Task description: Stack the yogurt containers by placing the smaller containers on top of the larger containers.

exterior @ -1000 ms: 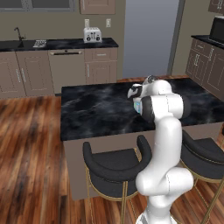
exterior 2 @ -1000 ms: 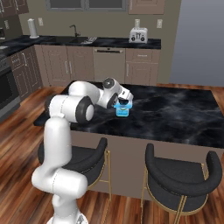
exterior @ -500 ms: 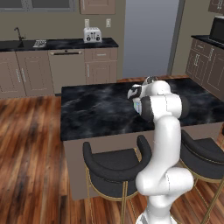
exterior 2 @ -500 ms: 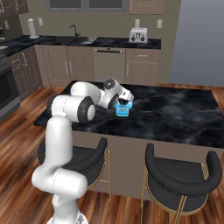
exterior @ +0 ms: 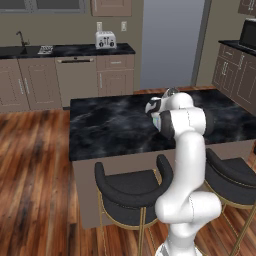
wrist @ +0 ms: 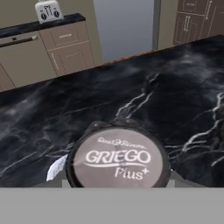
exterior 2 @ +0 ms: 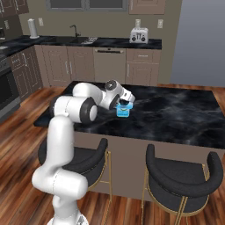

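Round cup [wrist: 117, 161] — matte pale lid.

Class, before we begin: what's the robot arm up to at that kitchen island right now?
The white arm reaches over the dark marble island counter, with its gripper right above the squarish light blue yogurt tub. The hand view shows a small round dark cup with a pale lid printed "Griego Plus+", close under the hand. It seems to be bringing the cup over the tub to stack it, but whether the cup already rests there isn't clear.

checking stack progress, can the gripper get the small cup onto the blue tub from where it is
Probably yes: the gripper hangs right over the blue tub, the small cup sits close at its fingers, and nothing stands between them.
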